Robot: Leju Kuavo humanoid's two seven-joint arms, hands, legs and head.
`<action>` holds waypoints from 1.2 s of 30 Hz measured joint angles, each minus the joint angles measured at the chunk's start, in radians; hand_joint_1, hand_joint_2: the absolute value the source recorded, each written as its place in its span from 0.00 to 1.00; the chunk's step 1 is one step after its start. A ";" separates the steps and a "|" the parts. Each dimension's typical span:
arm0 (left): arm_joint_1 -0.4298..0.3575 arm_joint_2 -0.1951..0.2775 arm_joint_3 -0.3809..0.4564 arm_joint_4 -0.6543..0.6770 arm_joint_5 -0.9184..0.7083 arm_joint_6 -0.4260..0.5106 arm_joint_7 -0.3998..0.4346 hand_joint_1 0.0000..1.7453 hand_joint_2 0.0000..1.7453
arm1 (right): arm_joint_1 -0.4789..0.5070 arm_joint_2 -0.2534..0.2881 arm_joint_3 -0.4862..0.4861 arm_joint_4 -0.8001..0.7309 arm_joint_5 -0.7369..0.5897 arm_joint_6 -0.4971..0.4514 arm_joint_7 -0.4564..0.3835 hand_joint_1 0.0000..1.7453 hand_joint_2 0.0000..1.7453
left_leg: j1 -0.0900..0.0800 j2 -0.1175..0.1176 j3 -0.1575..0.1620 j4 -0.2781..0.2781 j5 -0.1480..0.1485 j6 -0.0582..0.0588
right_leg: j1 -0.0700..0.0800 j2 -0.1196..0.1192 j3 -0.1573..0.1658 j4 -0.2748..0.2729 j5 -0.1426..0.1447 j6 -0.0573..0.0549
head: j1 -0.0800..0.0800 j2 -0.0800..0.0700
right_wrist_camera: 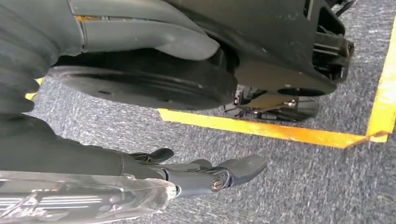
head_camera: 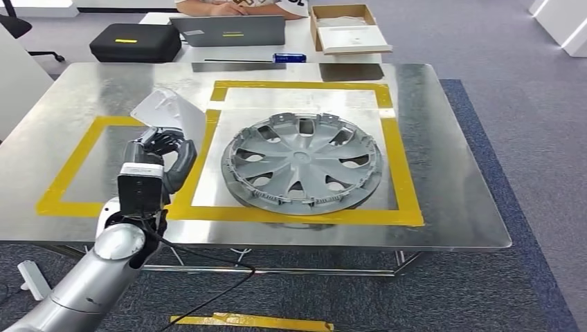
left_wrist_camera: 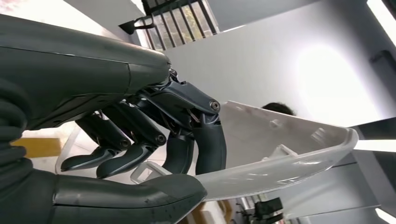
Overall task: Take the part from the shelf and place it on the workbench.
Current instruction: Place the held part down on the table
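The part (head_camera: pixel 169 111) is a pale, thin, curved plastic shell. My left hand (head_camera: pixel 163 155) grips its lower edge and holds it tilted up over the left yellow-taped square (head_camera: pixel 69 176) of the metal workbench (head_camera: pixel 443 138). In the left wrist view the thumb lies under the part (left_wrist_camera: pixel 280 149) and the dark fingers (left_wrist_camera: pixel 205 144) curl onto its inner face. My right hand (right_wrist_camera: pixel 210 177) hangs low over the carpet, with fingers stretched out, thumb well apart and nothing between them.
A silver wheel cover (head_camera: pixel 302 162) lies in the right taped square, close to the held part. Behind the bench a second table carries a black case (head_camera: pixel 135 41), a laptop (head_camera: pixel 228 31) and a cardboard box (head_camera: pixel 346 28), with a person (head_camera: pixel 235 5) seated there. Yellow tape (right_wrist_camera: pixel 280 130) marks the floor.
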State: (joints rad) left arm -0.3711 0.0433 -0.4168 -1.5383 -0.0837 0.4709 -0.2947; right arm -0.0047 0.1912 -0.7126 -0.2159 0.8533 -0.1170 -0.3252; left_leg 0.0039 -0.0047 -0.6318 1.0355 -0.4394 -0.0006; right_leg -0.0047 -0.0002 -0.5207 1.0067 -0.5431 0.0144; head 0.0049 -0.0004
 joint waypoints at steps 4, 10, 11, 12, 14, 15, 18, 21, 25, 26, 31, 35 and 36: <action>0.020 0.029 0.008 -0.013 -0.023 -0.025 0.018 1.00 1.00 | 0.001 0.000 0.000 -0.001 -0.002 0.003 0.007 0.00 1.00 | 0.008 0.000 0.008 -0.013 -0.006 0.018 | 0.000 -0.001 -0.025 0.050 -0.036 0.019 | 0.004 0.000; 0.109 0.068 0.050 -0.056 -0.034 -0.028 0.003 1.00 1.00 | -0.009 0.000 -0.003 -0.011 -0.008 0.010 0.012 0.00 1.00 | 0.008 0.001 0.019 -0.014 -0.016 0.026 | -0.002 -0.001 -0.143 0.243 -0.064 0.025 | 0.007 0.000; 0.124 0.074 0.060 -0.065 -0.032 -0.028 -0.002 1.00 1.00 | -0.006 0.000 -0.003 -0.012 -0.008 0.011 0.014 0.00 1.00 | 0.008 0.000 0.024 -0.014 -0.019 0.023 | -0.002 -0.001 -0.115 0.176 -0.021 0.023 | 0.008 0.000; 0.136 0.079 0.071 -0.074 -0.031 -0.028 -0.007 1.00 1.00 | -0.002 0.001 -0.003 -0.013 -0.007 0.012 0.016 0.00 1.00 | 0.006 -0.002 0.028 -0.013 -0.022 0.020 | -0.002 -0.001 -0.087 0.111 0.010 0.020 | 0.007 0.000; 0.154 0.089 0.090 -0.087 -0.028 -0.027 -0.013 1.00 1.00 | 0.005 0.002 -0.003 -0.016 -0.007 0.015 0.020 0.00 1.00 | 0.003 -0.005 0.028 -0.011 -0.024 0.010 | -0.001 0.001 -0.045 0.026 0.029 0.012 | 0.006 0.000; 0.162 0.093 0.100 -0.093 -0.027 -0.026 -0.014 1.00 1.00 | 0.007 0.003 -0.003 -0.018 -0.008 0.017 0.021 0.00 1.00 | 0.001 -0.006 0.026 -0.010 -0.023 0.005 | 0.000 0.002 -0.039 0.017 0.023 0.007 | 0.005 0.000; 0.192 0.105 0.132 -0.113 -0.027 -0.020 -0.018 1.00 1.00 | 0.012 0.010 -0.004 -0.030 -0.007 0.025 0.029 0.00 1.00 | 0.005 -0.004 0.024 0.002 -0.034 -0.010 | -0.003 0.005 -0.031 0.009 0.026 -0.008 | 0.003 0.000; 0.226 0.117 0.175 -0.125 -0.024 -0.014 -0.024 1.00 1.00 | 0.020 0.019 -0.007 -0.050 -0.006 0.033 0.040 0.00 1.00 | 0.007 -0.002 -0.036 0.140 -0.114 -0.024 | -0.006 0.005 -0.026 0.005 0.027 -0.021 | -0.003 0.000; 0.273 0.126 0.225 -0.130 -0.019 -0.010 -0.028 1.00 1.00 | 0.032 0.030 -0.011 -0.078 -0.004 0.042 0.050 0.00 1.00 | 0.008 -0.002 -0.084 0.236 -0.117 -0.026 | -0.005 0.005 -0.020 0.005 0.022 -0.024 | -0.003 0.000; 0.280 0.127 0.234 -0.133 -0.019 -0.010 -0.028 1.00 1.00 | 0.034 0.033 -0.012 -0.085 -0.003 0.043 0.052 0.00 1.00 | 0.008 -0.002 -0.056 0.178 -0.079 -0.023 | -0.005 0.005 -0.016 0.005 0.020 -0.023 | -0.003 0.000; 0.297 0.130 0.267 -0.145 -0.017 -0.009 -0.032 1.00 1.00 | 0.047 0.045 -0.014 -0.117 -0.001 0.056 0.067 0.00 1.00 | 0.002 0.001 0.032 -0.007 -0.028 -0.006 | 0.003 0.004 -0.011 0.005 0.009 -0.005 | -0.002 0.000; 0.317 0.130 0.295 -0.153 -0.012 -0.012 -0.038 1.00 1.00 | 0.060 0.056 -0.023 -0.162 0.006 0.081 0.085 0.00 1.00 | 0.010 0.003 0.038 -0.017 -0.028 0.015 | 0.003 0.002 -0.047 0.077 -0.042 0.013 | 0.005 0.000; 0.321 0.130 0.302 -0.154 -0.008 -0.013 -0.040 1.00 1.00 | 0.062 0.059 -0.026 -0.173 0.007 0.087 0.087 0.00 1.00 | 0.009 0.003 0.038 -0.017 -0.029 0.019 | 0.003 0.001 -0.075 0.136 -0.071 0.015 | 0.008 0.000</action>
State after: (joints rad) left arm -0.0505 0.1737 -0.1150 -1.6924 -0.0916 0.4577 -0.3344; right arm 0.0575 0.2498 -0.7389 -0.3885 0.8606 -0.0304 -0.2384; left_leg 0.0132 -0.0015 -0.5935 1.0190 -0.4685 0.0183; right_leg -0.0021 0.0010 -0.5952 1.1422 -0.6137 0.0298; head 0.0125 -0.0004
